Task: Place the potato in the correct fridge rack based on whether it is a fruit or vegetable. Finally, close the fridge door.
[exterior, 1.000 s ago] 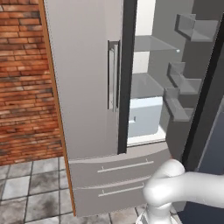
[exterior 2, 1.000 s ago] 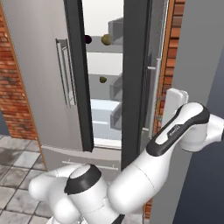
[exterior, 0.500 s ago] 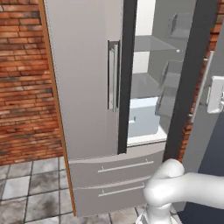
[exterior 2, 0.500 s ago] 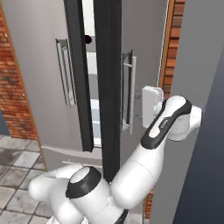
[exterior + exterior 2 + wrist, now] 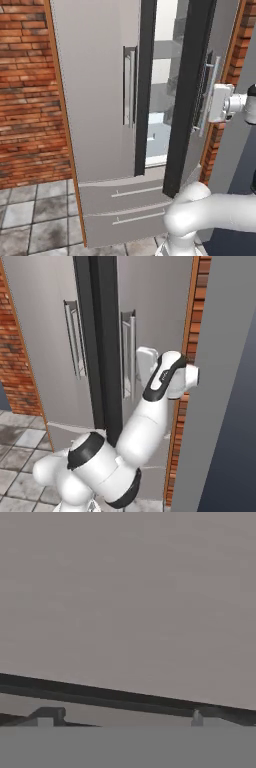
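Note:
The fridge door on the right (image 5: 200,75) stands nearly shut, leaving a narrow gap. Its dark edge (image 5: 187,95) faces me. My gripper (image 5: 212,103) presses flat against that door's outer face beside its vertical handle (image 5: 211,90), and the same gripper (image 5: 140,363) sits next to the handle (image 5: 129,351). In the hand view the gripper (image 5: 122,717) is open and holds nothing, with grey door panel right in front. Through the gap a strip of the fridge rack (image 5: 167,50) shows. The potato is hidden behind the door. The left fridge door (image 5: 95,90) is shut.
Two low drawer fronts (image 5: 125,205) sit under the doors. A brick wall (image 5: 25,95) flanks the fridge on the left and a brick strip (image 5: 192,331) on the right. A tall grey panel (image 5: 225,381) stands close at the right. Tiled floor (image 5: 30,225) lies at lower left.
The right fridge door has swung from wide open to almost shut, with my hand travelling with it on its outer face. The view into the shelves has narrowed to a slit.

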